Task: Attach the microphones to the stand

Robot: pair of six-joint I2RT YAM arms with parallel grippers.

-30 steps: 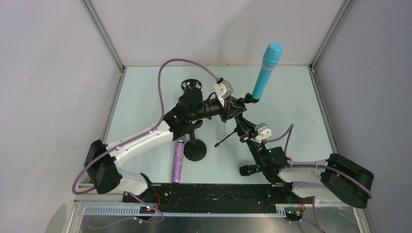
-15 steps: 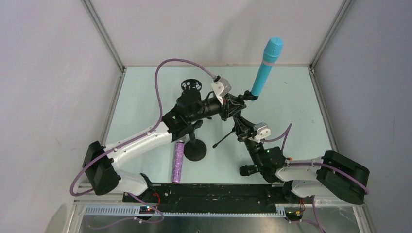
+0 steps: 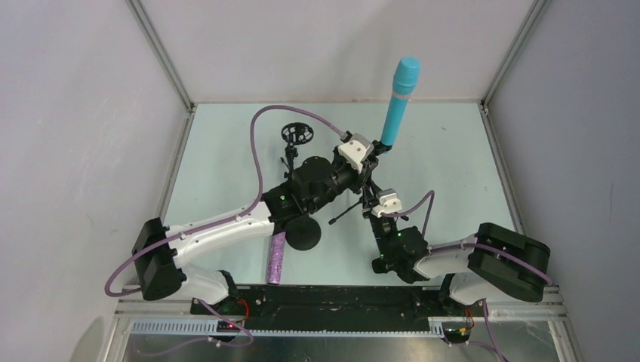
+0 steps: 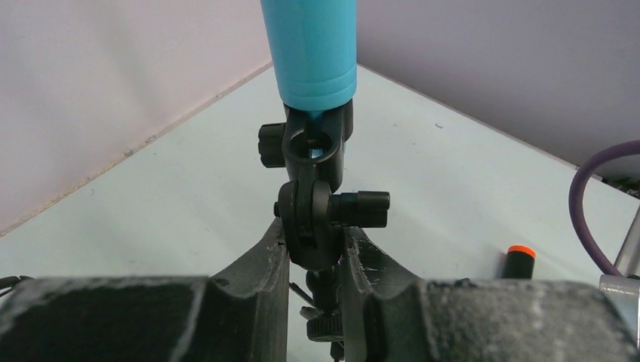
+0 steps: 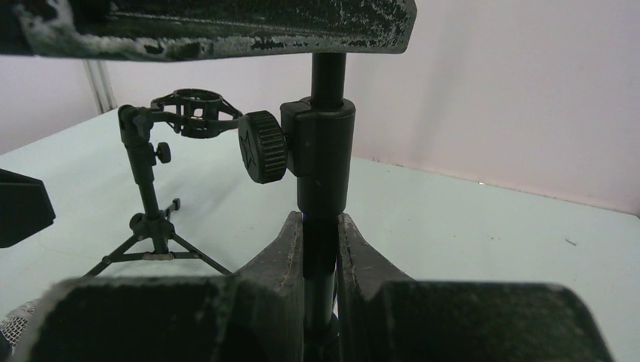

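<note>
Pale green table, grey walls, blue microphone upright atop stand, left gripper clenched on stand just below it, right gripper clenched on stand lower down

cyan mic loses its head to the top edge, left wrist view; black mic shows only its orange end; purple mic upper end hidden, top view

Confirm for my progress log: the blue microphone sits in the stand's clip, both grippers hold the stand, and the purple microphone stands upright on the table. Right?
No: the purple microphone lies flat on the table, as the top view shows. The rest is right.
</note>
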